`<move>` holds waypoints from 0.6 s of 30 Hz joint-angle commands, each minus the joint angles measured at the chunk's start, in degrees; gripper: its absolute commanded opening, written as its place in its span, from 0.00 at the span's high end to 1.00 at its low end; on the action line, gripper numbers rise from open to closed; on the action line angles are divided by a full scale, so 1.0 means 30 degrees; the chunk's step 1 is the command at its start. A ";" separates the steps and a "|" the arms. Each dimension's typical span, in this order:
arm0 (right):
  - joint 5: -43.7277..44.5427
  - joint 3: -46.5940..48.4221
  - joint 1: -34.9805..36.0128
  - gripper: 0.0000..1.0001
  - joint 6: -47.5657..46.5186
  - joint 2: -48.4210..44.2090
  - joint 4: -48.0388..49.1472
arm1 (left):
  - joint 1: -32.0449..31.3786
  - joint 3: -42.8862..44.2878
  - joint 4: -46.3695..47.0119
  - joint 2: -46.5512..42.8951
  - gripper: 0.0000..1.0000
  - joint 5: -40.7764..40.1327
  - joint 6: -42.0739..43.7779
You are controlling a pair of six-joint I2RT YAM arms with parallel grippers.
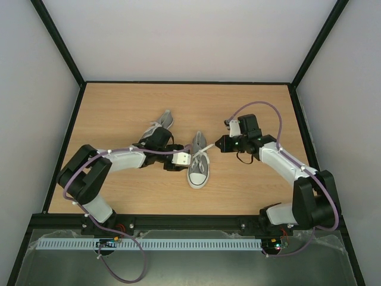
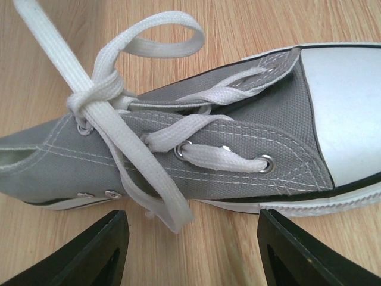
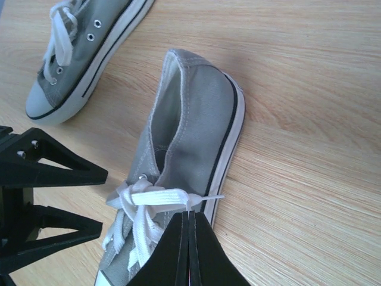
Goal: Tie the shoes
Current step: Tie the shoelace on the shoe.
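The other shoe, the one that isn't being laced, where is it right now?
In the top view the other shoe lies left of centre on the table, partly behind the left arm, up-left of the shoe being laced.

Woven grey canvas shoes, flat cloth laces, seemingly rubber soles, wood-grain table.

Light wood-grain table, edged in black. Pale, plain walls on three sides, with black struts slanting out from the far corners. Soft, even light; white slotted rail along the near edge, above a grey sheet.
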 commanded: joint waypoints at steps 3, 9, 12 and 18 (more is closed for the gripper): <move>0.0719 -0.0783 -0.0358 0.99 0.0697 -0.0440 0.0135 | -0.0097 0.0075 0.0099 0.0484 0.42 0.0079 -0.0010; 0.0812 -0.1186 -0.0789 0.99 0.1033 -0.0597 0.0530 | -0.0098 0.0331 0.2156 0.1247 0.43 -0.0864 0.1247; 0.0747 -0.1265 -0.0987 0.99 0.1062 -0.0605 0.0647 | -0.0097 0.0807 0.2297 0.1647 0.43 -0.0776 0.1770; 0.0610 -0.1612 -0.1267 0.99 0.1121 -0.0525 0.0980 | -0.0097 0.1285 0.2559 0.1908 0.50 -0.0698 0.1876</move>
